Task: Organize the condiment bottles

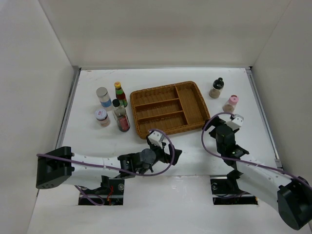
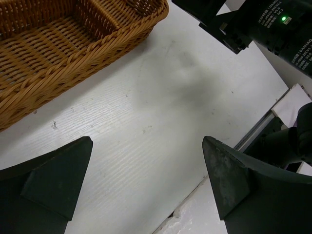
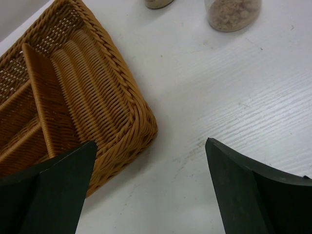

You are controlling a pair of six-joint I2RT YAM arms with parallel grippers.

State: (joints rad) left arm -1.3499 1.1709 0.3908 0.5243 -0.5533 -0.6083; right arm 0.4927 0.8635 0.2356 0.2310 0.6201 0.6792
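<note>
The left tool (image 2: 147, 146) hangs low over the white table (image 1: 97, 141), just in front of the wicker tray (image 1: 165, 87), its 2 dark wedge-shaped fingers spread wide with nothing between them. The right tool (image 3: 151, 144) sits by the tray's near right corner, equally wide and empty. The table is matte with a fine wood-like grain and a few faint scuffs. The tray is brown, tightly woven with a braided rim, and split into 4 compartments. All 6 bottles stand upright on the table outside it. To its left, nearest, are the short white-lidded jar (image 1: 101, 117) and the tall clear black-capped bottle (image 1: 120, 117), which holds something dark red at its bottom and stands just beside the tray's edge. Behind them are the silver-lidded blue-label jar (image 1: 103, 97) and the green bottle (image 1: 120, 93) with a red and yellow cap. To the tray's right stand the pink-capped shaker (image 1: 231, 103), filled with beige grains, and farther back the black-capped brown shaker (image 1: 216, 88). Plain white walls (image 1: 161, 34) enclose the table on 3 sides.
</note>
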